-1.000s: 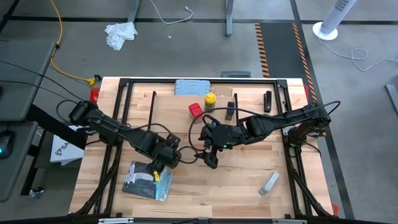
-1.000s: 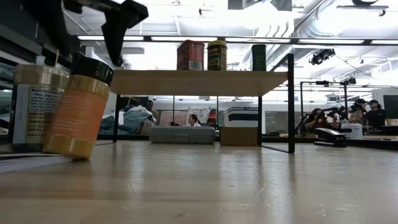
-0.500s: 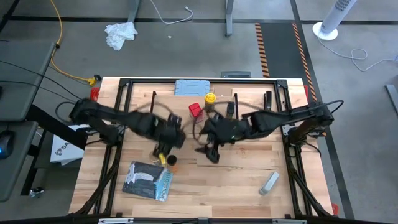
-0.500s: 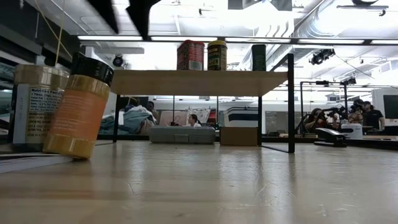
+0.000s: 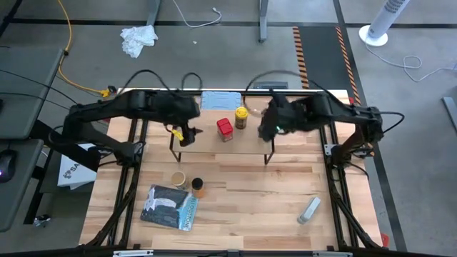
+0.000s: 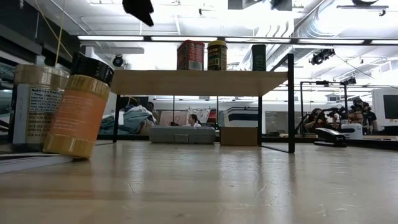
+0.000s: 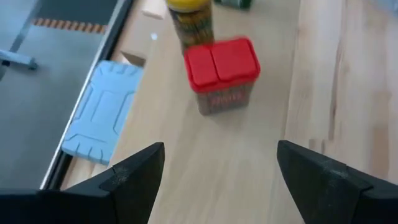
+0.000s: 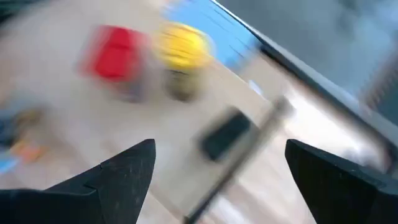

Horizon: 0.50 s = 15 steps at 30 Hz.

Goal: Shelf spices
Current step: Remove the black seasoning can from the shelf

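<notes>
The low wooden-topped wire-legged shelf (image 5: 221, 139) carries three spices: a red square tin (image 5: 225, 128), a yellow-capped jar (image 5: 241, 116) and a small black tin (image 6: 259, 57). Two more, a tan cylinder (image 5: 178, 178) and an amber black-capped jar (image 5: 198, 187), stand nearer, beside a dark printed packet (image 5: 168, 207). Left gripper (image 5: 187, 133) and right gripper (image 5: 270, 128) hover wide open, empty, above the shelf's ends.

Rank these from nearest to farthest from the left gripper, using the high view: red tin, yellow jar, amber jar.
From the left gripper:
1. Red tin, on the shelf, toward the right arm.
2. Yellow jar.
3. Amber jar.
</notes>
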Motion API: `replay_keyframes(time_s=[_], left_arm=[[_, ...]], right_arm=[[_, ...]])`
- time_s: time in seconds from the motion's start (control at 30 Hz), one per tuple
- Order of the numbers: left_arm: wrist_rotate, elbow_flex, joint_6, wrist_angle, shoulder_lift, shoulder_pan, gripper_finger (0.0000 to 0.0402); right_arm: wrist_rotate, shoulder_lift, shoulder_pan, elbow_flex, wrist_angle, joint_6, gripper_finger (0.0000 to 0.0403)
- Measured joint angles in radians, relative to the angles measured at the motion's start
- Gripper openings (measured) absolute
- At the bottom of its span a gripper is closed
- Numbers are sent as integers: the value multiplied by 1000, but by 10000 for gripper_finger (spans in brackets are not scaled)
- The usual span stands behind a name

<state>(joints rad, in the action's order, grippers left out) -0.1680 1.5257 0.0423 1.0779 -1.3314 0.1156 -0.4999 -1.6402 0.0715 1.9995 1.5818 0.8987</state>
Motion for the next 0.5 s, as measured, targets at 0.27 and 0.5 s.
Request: replay_keyframes(time_s=[0.27, 0.5], left_arm=[[-48, -62, 70, -66, 113, 8, 307], [-62, -77, 88, -76, 128, 1, 307]], right_arm=[[110, -59, -111, -37, -58, 165, 355], [114, -152, -123, -37, -29, 273, 355]])
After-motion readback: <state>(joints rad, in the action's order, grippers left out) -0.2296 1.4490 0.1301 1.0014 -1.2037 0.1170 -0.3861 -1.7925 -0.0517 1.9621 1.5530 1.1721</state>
